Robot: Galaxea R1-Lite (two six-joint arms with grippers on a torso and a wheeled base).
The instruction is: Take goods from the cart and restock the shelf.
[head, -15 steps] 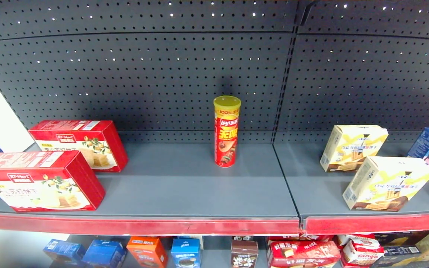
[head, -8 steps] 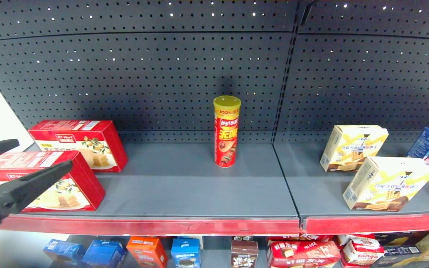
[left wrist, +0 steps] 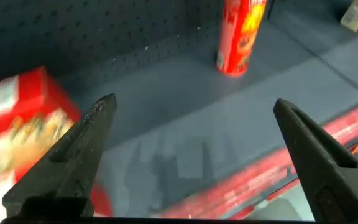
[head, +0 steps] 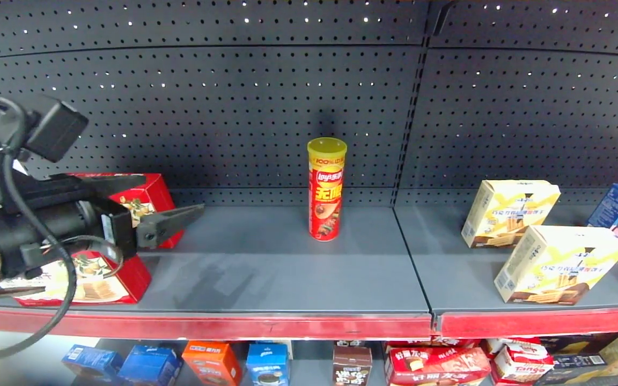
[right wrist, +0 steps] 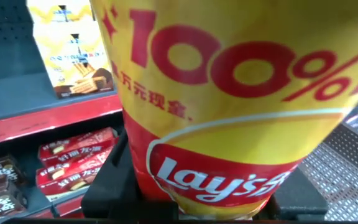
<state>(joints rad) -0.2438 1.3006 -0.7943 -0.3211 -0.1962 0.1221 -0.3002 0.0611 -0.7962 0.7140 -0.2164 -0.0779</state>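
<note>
Yellow-and-red card tube, the held can (right wrist: 222, 106), sits hard against the right wrist camera. Right gripper (right wrist: 204, 190) is clamped on it, with dark fingers (right wrist: 107, 186) showing at either side of its lower body. From that view a lower shelf tier and boxed goods lie behind it. By my reading this can is lifted but not yet at the shelf.

Left gripper (head: 174, 192) is out over the left end of the shelf (head: 287, 268). Its jaws are spread wide and carry nothing. The left wrist view confirms this: left gripper (left wrist: 194, 102), bare deck between the two tips.

Just behind and beside that arm is the front red box (head: 100, 281), near the red shelf lip (head: 207, 324). The rear red box (head: 159, 195) is partly covered by the upper finger. I cannot tell whether the finger touches it.

Farther in, mid-shelf near the pegboard (head: 234, 107), the standing can (head: 326, 188) is upright and alone, with grey deck open on both sides. Yellow boxes (head: 556, 262) occupy the next bay, well apart.

Step in hand, as I judge it: reaching for the standing can with the left gripper while the right holds its can, placing still to come.

The next move calls for:
- bringing the left gripper to the standing can;
- closing on it without knocking it;
- keeping the left arm clear of the red boxes.
</note>
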